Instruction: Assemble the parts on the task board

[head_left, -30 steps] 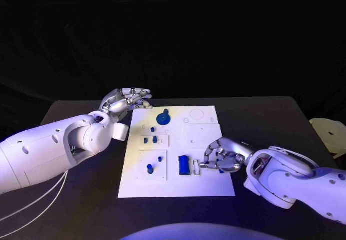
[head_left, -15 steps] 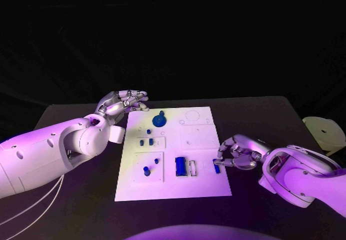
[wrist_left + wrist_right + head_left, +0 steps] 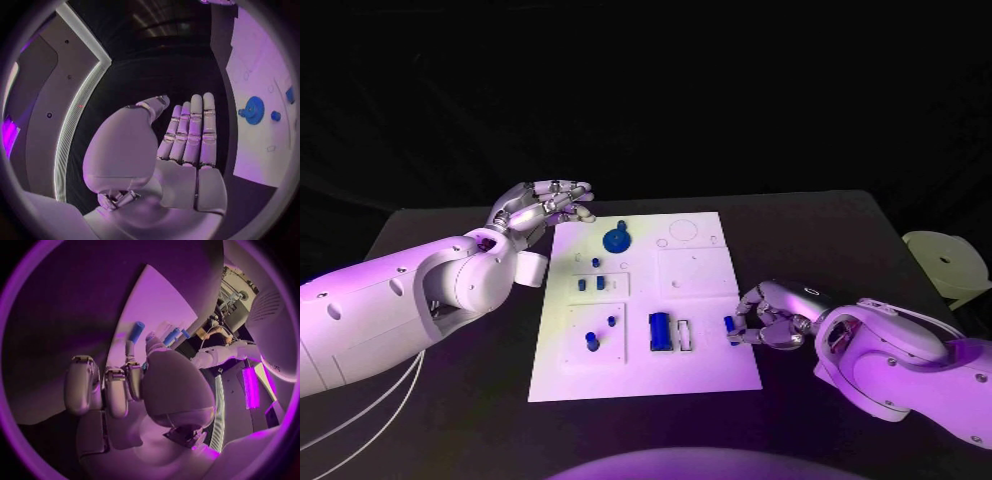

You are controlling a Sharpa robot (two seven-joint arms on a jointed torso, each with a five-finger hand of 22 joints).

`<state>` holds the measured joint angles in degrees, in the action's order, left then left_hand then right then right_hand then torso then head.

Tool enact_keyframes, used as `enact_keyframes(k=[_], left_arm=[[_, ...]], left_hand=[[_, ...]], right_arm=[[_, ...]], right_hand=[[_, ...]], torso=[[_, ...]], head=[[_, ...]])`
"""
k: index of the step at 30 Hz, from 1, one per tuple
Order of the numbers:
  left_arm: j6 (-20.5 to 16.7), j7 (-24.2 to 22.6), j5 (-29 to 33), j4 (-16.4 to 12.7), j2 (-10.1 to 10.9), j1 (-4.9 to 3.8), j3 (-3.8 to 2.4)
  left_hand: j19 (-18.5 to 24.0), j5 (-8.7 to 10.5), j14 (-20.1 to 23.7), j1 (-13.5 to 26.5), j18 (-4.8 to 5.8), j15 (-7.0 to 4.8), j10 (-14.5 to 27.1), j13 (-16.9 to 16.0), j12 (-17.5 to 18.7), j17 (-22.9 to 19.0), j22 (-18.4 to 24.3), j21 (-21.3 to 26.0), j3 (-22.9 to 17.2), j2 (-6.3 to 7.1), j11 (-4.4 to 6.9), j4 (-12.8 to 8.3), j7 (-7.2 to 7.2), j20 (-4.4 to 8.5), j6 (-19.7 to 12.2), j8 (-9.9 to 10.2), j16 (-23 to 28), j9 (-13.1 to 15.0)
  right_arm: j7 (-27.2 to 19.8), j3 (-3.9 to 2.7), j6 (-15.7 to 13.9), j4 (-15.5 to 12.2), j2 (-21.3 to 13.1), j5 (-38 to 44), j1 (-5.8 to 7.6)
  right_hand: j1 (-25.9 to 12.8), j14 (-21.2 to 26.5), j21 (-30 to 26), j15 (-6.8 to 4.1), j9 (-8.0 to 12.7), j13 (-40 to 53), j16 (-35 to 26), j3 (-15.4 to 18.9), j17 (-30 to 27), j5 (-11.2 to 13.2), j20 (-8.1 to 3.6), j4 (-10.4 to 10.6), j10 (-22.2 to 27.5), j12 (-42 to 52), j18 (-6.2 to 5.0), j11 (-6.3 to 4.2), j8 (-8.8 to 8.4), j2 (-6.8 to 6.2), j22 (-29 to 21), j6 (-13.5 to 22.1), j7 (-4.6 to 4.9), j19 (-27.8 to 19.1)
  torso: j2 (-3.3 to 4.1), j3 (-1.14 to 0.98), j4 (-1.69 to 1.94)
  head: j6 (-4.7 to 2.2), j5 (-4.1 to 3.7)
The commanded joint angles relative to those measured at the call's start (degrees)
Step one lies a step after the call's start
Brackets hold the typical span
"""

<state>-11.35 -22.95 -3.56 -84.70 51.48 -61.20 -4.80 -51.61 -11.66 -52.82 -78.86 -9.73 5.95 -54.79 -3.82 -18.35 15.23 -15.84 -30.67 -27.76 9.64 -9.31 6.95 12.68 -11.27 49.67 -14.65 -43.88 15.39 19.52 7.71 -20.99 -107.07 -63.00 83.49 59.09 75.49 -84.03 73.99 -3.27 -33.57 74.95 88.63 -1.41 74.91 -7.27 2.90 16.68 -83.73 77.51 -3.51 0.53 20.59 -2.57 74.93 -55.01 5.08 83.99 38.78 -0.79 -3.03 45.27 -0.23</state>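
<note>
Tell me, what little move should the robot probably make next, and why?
Probably carry the small blue piece inward over the white board. The right hand pinches it at the board's edge, beside the larger blue block; the left hand waits empty off the far corner.

A black table (image 3: 848, 240) carries the work area. A pale round object (image 3: 949, 265) sits at its right edge, partly cut off.

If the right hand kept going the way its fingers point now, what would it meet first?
Probably the upright blue part at the fingertips of the right hand on the task board; whether they touch it is unclear.
</note>
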Motion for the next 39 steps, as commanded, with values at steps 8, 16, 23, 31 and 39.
enact_keyframes(k=[8, 16, 23, 31, 39], left_arm=[[0.98, -0.28, -0.18, -0.32, 0.12, -0.02, -0.02], [1.01, -0.22, -0.18, -0.36, 0.27, -0.02, -0.02], [1.05, -0.16, -0.18, -0.45, 0.35, -0.02, -0.02], [1.13, 0.00, -0.43, -0.51, 0.44, -0.03, -0.02], [1.19, 0.08, -0.55, -0.43, 0.35, -0.03, -0.02]], left_hand=[[-0.23, -0.10, 0.48, -0.18, -0.60, -0.09, 0.55, -0.07, -0.33, -0.10, 0.04, 0.15, -0.11, -0.32, -0.06, -0.32, 0.16, -0.14, -0.53, -0.30, -0.25, -0.10], [-0.23, -0.10, 0.48, -0.09, -0.58, -0.07, 0.56, -0.06, -0.34, -0.11, 0.04, 0.16, -0.10, -0.34, -0.07, -0.27, 0.17, -0.15, -0.54, -0.31, -0.26, -0.10], [-0.23, -0.10, 0.48, -0.09, -0.58, -0.07, 0.56, -0.06, -0.34, -0.11, 0.04, 0.16, -0.10, -0.34, -0.07, -0.27, 0.17, -0.15, -0.54, -0.31, -0.26, -0.10], [-0.24, -0.15, 0.50, -0.40, -0.60, -0.12, 0.60, -0.05, -0.37, -0.15, 0.00, 0.13, -0.28, -0.34, -0.03, -0.58, 0.14, -0.09, -0.57, -0.39, -0.26, -0.11], [-0.24, -0.15, 0.51, -0.47, -0.60, -0.13, 0.61, -0.05, -0.38, -0.16, -0.01, 0.11, -0.32, -0.32, -0.03, -0.66, 0.14, -0.08, -0.57, -0.40, -0.25, -0.12]], right_arm=[[4.55, 0.03, 1.87, 1.33, 1.76, 5.21, -0.88], [5.54, 0.03, 2.15, 2.30, 3.20, 6.14, -1.44], [6.71, 0.03, 3.52, 2.71, 4.24, 7.57, -1.80], [8.25, 0.03, 6.97, 2.62, 4.80, 10.44, -1.88], [9.07, 0.03, 7.02, 1.92, 5.00, 11.65, -1.89]], right_hand=[[-1.09, -5.06, 0.20, 0.26, 0.08, 5.58, -0.19, 0.52, 10.80, 0.36, 0.28, -0.02, -0.38, 0.24, 0.62, 0.13, -0.47, 0.16, 11.20, -0.88, 0.00, 1.34], [-0.77, -5.09, 0.33, 0.14, 0.08, 5.65, -0.16, 0.34, 10.90, 0.19, 0.21, -0.21, -0.45, 0.32, 0.64, -0.05, -0.56, 0.62, 11.23, -1.38, -0.22, 1.39], [6.37, -5.12, 0.53, -0.62, 0.15, 5.68, -0.13, -4.51, 11.05, 3.10, -0.45, -2.89, -0.45, 0.18, 0.68, -0.90, -1.29, 1.47, 11.30, -2.79, -1.13, 1.48], [8.49, -5.13, 0.68, -0.83, 0.15, 5.60, -0.12, -7.69, 11.14, 2.72, -0.68, -4.40, -0.36, -0.07, 0.72, -1.14, -1.59, -0.29, 11.35, -3.63, -1.39, 1.53], [7.55, -5.13, 0.70, -0.92, -0.02, 5.48, -0.15, -14.12, 11.15, -2.65, -0.83, -5.07, -0.29, -0.44, 0.74, -1.20, -2.05, -2.70, 11.38, -4.23, -1.42, 1.57]], torso=[[-0.01, -0.06, -0.03], [0.02, -0.03, -0.08], [-0.03, 0.01, -0.08], [-0.05, 0.01, -0.11], [-0.11, 0.00, -0.06]], head=[[0.22, 0.28], [0.36, 0.40], [0.52, 0.37], [0.62, 0.56], [0.50, 0.60]])
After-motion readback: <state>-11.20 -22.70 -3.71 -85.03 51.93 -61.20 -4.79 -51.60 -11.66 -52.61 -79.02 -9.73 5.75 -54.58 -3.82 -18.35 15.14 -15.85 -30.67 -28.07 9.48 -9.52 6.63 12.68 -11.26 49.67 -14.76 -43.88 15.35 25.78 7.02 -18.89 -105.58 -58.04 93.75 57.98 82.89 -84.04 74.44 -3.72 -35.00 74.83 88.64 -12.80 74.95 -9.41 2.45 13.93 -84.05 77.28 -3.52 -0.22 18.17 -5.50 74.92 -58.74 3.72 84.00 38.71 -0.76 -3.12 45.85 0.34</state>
